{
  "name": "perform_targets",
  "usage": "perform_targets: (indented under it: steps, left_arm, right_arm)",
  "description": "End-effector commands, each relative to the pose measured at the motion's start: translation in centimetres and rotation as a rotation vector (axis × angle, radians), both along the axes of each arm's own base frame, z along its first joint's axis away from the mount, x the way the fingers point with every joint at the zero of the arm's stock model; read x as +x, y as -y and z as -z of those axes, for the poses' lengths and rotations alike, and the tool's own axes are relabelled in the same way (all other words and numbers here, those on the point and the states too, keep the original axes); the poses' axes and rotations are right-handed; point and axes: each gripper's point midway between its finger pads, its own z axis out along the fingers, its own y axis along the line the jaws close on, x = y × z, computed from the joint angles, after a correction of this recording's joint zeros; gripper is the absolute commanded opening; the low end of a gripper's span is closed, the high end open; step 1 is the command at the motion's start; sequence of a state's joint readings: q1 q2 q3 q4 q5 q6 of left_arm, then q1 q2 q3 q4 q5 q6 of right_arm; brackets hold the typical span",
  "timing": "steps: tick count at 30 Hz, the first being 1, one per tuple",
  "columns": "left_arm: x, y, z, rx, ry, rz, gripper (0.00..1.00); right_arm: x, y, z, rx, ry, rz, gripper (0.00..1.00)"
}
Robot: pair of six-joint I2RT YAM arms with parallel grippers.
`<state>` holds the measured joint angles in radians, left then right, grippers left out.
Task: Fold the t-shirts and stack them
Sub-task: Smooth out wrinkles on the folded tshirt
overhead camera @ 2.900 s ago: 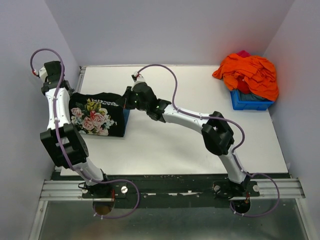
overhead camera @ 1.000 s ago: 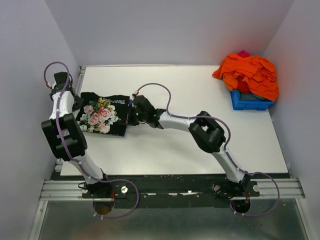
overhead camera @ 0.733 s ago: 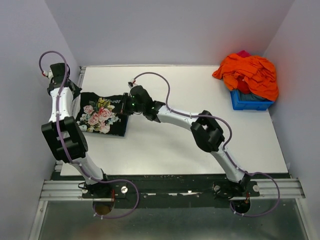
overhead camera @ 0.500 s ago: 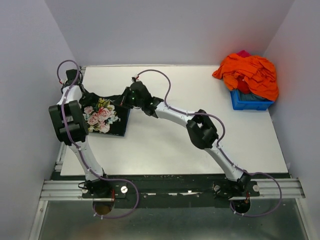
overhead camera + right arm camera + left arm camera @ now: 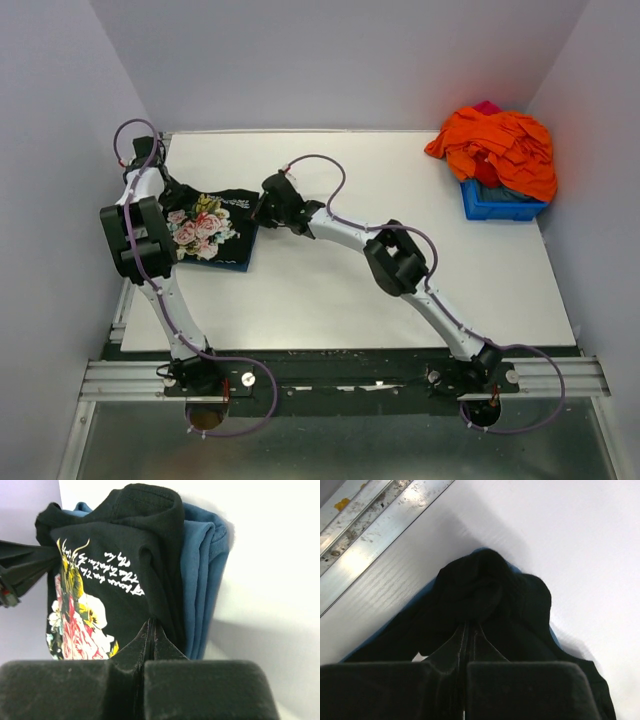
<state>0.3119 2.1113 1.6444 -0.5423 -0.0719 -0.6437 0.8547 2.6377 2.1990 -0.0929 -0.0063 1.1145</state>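
- The black shirt, with the rose print facing up, lies at the left side of the bench in the top view.
- It lies on the blue shirt, which shows as a folded edge under the black shirt's right and lower sides.
- The left end effector is closed and pinches a bunched corner of the black shirt at the upper left of the shirt.
- The right end effector is also closed, and it grips the black shirt's right edge, just beside the blue folds.
- The two end effectors hold opposite sides of this shirt.
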Motion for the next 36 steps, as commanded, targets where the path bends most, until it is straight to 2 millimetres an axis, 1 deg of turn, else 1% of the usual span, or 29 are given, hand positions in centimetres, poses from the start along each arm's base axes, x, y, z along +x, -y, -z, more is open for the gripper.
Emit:
perform_targets:
  steps: [1, 3, 5, 6, 8, 10, 11, 12, 13, 14, 15, 16, 17, 19, 20, 21, 22, 23, 24, 25, 26, 27, 28, 30, 32, 35, 36]
  left_arm:
    - [-0.9, -0.5, -6.2, 0.066, 0.066, -0.015, 0.0]
    - [-1.1, 0.8, -8.7, 0.078, 0.106, 0.027, 0.0]
    - [-1.4, 2.8, -10.5, 0.083, 0.124, 0.072, 0.0]
    - [-1.5, 4.1, -11.1, 0.074, 0.135, 0.101, 0.0]
    - [-1.9, 6.9, -12.6, 0.056, 0.176, 0.165, 0.03]
    - [-2.5, 9.8, -13.8, 0.044, 0.231, 0.22, 0.09]
    - [-3.0, 11.0, -13.9, 0.032, 0.249, 0.242, 0.14]
    - [-3.2, 12.5, -14.9, 0.019, 0.303, 0.27, 0.2]
    - [-3.8, 13.6, -14.9, 0.01, 0.331, 0.284, 0.25]
    - [-4.5, 15.3, -15.3, -0.02, 0.377, 0.319, 0.34]
    - [-5.1, 16.8, -15.9, -0.034, 0.429, 0.337, 0.39]
    - [-5.6, 17.8, -15.8, -0.048, 0.475, 0.357, 0.44]
    - [-6.3, 20.1, -16.3, -0.058, 0.526, 0.394, 0.47]
    - [-7.9, 22.7, -15.8, -0.072, 0.581, 0.436, 0.52]
    - [-8.5, 24.0, -15.7, -0.082, 0.616, 0.46, 0.55]
    - [-9.1, 25.1, -15.1, -0.097, 0.633, 0.481, 0.59]
    - [-9.9, 26.5, -14.3, -0.114, 0.653, 0.514, 0.66]
    - [-10.4, 27.4, -13.7, -0.11, 0.665, 0.527, 0.73]
    - [-11.3, 29.2, -13.2, -0.115, 0.673, 0.568, 0.89]
    - [-11.9, 30.7, -12.8, -0.103, 0.678, 0.597, 0.99]
    - [-12.5, 31.8, -12.2, -0.08, 0.673, 0.627, 0.99]
    - [-13.2, 33.0, -11.7, -0.05, 0.669, 0.666, 0.99]
    - [-13.8, 34.2, -11.3, -0.021, 0.671, 0.712, 0.99]
    - [-14.7, 35.6, -10.8, 0.033, 0.681, 0.777, 0.99]
    - [-15.5, 36.3, -10.3, 0.085, 0.696, 0.824, 0.99]
    - [-16.1, 36.5, -10.5, 0.123, 0.725, 0.862, 0.99]
    - [-16.3, 36.6, -10.5, 0.125, 0.732, 0.878, 0.99]
  right_arm:
    - [0.2, 1.8, -5.4, -0.067, 0.156, -0.013, 0.01]
    - [0.0, 2.7, -8.2, -0.084, 0.24, -0.035, 0.01]
    - [-0.5, 4.3, -10.5, -0.115, 0.327, -0.045, 0.01]
    - [-0.8, 5.2, -12.1, -0.114, 0.383, -0.041, 0.01]
    - [-1.2, 7.8, -14.1, -0.133, 0.455, -0.002, 0.02]
    - [-2.0, 10.8, -15.2, -0.154, 0.499, 0.035, 0.04]
    - [-2.6, 12.6, -15.5, -0.165, 0.514, 0.054, 0.04]
    - [-3.4, 14.5, -14.4, -0.192, 0.513, 0.065, 0.06]
    - [-3.9, 16.2, -15.1, -0.199, 0.534, 0.087, 0.07]
    - [-4.5, 17.8, -15.3, -0.213, 0.551, 0.104, 0.09]
    - [-5.1, 19.4, -14.9, -0.244, 0.555, 0.118, 0.1]
    - [-5.7, 20.7, -15.5, -0.259, 0.573, 0.137, 0.1]
    - [-6.2, 22.5, -15.5, -0.289, 0.582, 0.162, 0.16]
    - [-7.3, 25.1, -15.5, -0.319, 0.583, 0.205, 0.29]
    - [-7.8, 26.2, -15.3, -0.327, 0.578, 0.212, 0.36]
    - [-8.5, 27.1, -15.6, -0.33, 0.578, 0.218, 0.48]
    - [-9.2, 28.0, -15.3, -0.349, 0.573, 0.214, 0.65]
    - [-9.8, 28.8, -15.1, -0.37, 0.573, 0.212, 0.79]
    - [-10.4, 29.9, -14.7, -0.409, 0.578, 0.207, 0.88]
    - [-10.8, 30.6, -14.3, -0.449, 0.583, 0.197, 0.95]
    - [-11.2, 31.9, -13.4, -0.512, 0.567, 0.198, 1.0]
    - [-11.6, 33.2, -12.6, -0.574, 0.547, 0.21, 1.0]
    - [-11.9, 34.6, -12.2, -0.624, 0.54, 0.232, 1.0]
    - [-12.8, 36.6, -11.5, -0.671, 0.543, 0.255, 1.0]
    - [-13.7, 37.9, -11.5, -0.68, 0.572, 0.261, 1.0]
    - [-14.8, 39.1, -11.7, -0.662, 0.619, 0.267, 1.0]
    - [-15.1, 39.5, -11.3, -0.654, 0.625, 0.273, 1.0]
